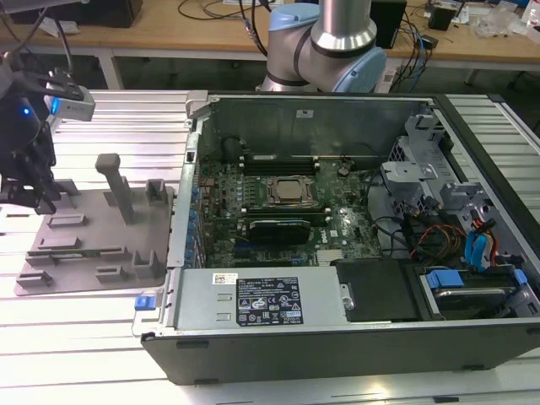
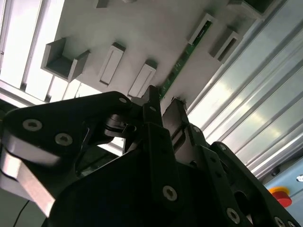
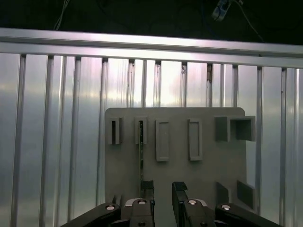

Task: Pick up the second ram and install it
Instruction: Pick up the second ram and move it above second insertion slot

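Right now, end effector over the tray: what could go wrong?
In the first wrist view the second ram lines up with one finger of the open end effector, not the gap; descending could strike its edge.
It stands on edge in the grey tray; an off-centre pinch might tilt it.

Matt plastic tray [image 3: 208, 170]; glossy metal table [image 3: 57, 142]

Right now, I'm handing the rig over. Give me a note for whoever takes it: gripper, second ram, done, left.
Gripper: fingers open, holding nothing, well above the grey holder plate.
Second ram: on edge in its slot on the plate, its near end at one finger, seemingly not in the gap.
Done: gripper brought over the plate.
Left: grasp, lift, install in the open computer case.
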Controlling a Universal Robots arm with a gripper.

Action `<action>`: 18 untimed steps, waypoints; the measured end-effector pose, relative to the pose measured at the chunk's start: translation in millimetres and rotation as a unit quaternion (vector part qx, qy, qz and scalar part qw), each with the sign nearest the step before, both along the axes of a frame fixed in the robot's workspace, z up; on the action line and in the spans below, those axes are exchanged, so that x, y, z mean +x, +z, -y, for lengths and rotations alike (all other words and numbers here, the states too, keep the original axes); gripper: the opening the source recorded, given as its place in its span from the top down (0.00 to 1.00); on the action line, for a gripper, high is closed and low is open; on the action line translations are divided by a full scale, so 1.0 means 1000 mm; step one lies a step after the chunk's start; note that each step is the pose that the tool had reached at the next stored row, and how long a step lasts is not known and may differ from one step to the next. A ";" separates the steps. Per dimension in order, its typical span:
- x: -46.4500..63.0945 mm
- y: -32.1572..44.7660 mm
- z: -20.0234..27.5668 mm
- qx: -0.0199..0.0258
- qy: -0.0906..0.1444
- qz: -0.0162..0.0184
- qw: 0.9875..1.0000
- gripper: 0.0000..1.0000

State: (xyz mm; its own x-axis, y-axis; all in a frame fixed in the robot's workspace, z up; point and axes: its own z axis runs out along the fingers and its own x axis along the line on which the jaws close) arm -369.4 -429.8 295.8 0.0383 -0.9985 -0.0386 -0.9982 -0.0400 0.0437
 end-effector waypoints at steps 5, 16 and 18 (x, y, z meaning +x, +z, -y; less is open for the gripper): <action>0.000 -0.0092 0.0010 0.000 0.000 0.000 1.000 0.72; 0.000 -0.0218 0.0010 0.000 0.000 0.000 1.000 0.72; 0.000 -0.0242 0.0011 0.000 0.000 0.000 1.000 0.72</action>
State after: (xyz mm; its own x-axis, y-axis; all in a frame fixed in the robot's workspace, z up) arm -369.5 -430.9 271.6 0.0381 -0.9985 -0.0385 -0.9982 -0.0398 0.0439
